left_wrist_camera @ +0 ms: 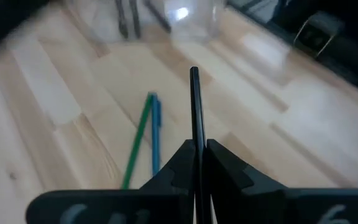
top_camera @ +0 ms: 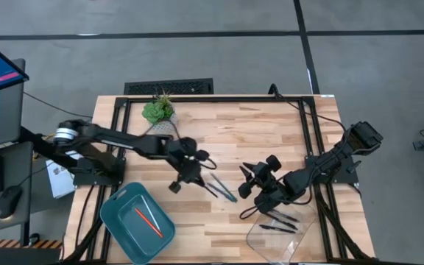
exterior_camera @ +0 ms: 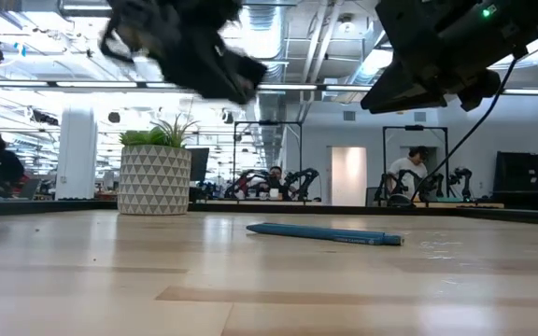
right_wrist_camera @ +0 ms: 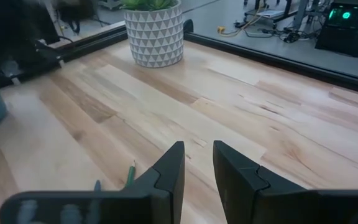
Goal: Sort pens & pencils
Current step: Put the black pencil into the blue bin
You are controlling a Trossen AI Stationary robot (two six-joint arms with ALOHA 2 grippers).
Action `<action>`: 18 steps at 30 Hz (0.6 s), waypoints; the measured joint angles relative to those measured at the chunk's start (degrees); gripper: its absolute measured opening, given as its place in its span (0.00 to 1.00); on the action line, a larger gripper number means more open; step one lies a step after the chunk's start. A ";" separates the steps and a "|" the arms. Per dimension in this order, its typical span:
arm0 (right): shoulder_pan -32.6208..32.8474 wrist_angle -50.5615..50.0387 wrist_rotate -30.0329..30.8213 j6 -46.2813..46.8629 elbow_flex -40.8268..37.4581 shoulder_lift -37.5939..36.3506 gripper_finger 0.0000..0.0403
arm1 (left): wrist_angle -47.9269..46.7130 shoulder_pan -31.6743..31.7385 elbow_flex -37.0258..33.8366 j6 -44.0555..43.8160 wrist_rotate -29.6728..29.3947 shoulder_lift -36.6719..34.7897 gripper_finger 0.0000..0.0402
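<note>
One black pencil (left_wrist_camera: 195, 106) pinched in left claw (left_wrist_camera: 197, 149); lower end hidden.

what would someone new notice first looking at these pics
Most striking is the left gripper above the table's middle, jaws shut on a black pencil that sticks out past them. Just beyond it a teal-blue pen and a green pencil lie together on the wood. A teal bin at the near left holds an orange-red pencil, and the right gripper waits open by a clear tray.
</note>
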 joint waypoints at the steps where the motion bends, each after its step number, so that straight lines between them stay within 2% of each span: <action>1: 0.09 -0.05 -0.01 0.03 0.00 0.00 0.27 | -1.29 -0.30 0.04 0.01 -0.04 -2.07 0.04; 8: 1.08 -0.68 -0.11 0.05 0.00 0.00 0.27 | -11.15 -5.95 -0.14 -2.54 0.31 -12.49 0.04; 15: 1.33 -0.66 -0.09 0.50 0.00 0.00 0.27 | -15.98 -15.74 -0.19 -5.32 -0.13 -14.65 0.04; 18: 1.31 -0.63 -0.04 0.50 0.00 0.00 0.27 | -17.15 -19.70 -0.20 -8.27 -3.91 -14.65 0.04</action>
